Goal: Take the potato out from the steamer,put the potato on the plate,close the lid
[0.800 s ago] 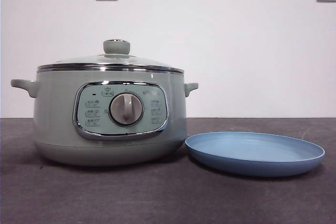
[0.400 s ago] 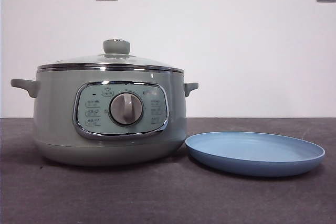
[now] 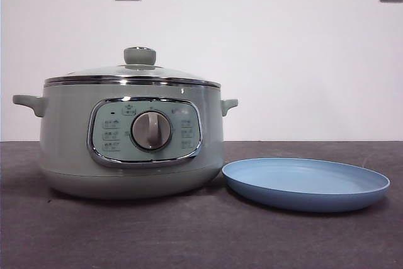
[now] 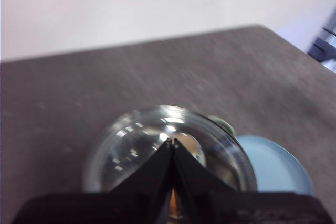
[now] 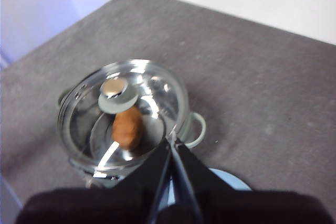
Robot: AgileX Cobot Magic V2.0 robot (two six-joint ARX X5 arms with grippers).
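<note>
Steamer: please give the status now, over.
Left gripper and right gripper shut, both high above the steamer. Lid on, potato inside. Plate bare. Nothing in the way.

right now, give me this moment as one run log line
lid: on steamer | potato: inside | plate: bare | left gripper: shut, above lid | right gripper: shut, above steamer

No readable text or brand anywhere. Only tiny, illegible icons on the steamer front panel, ringed around its round dial.
</note>
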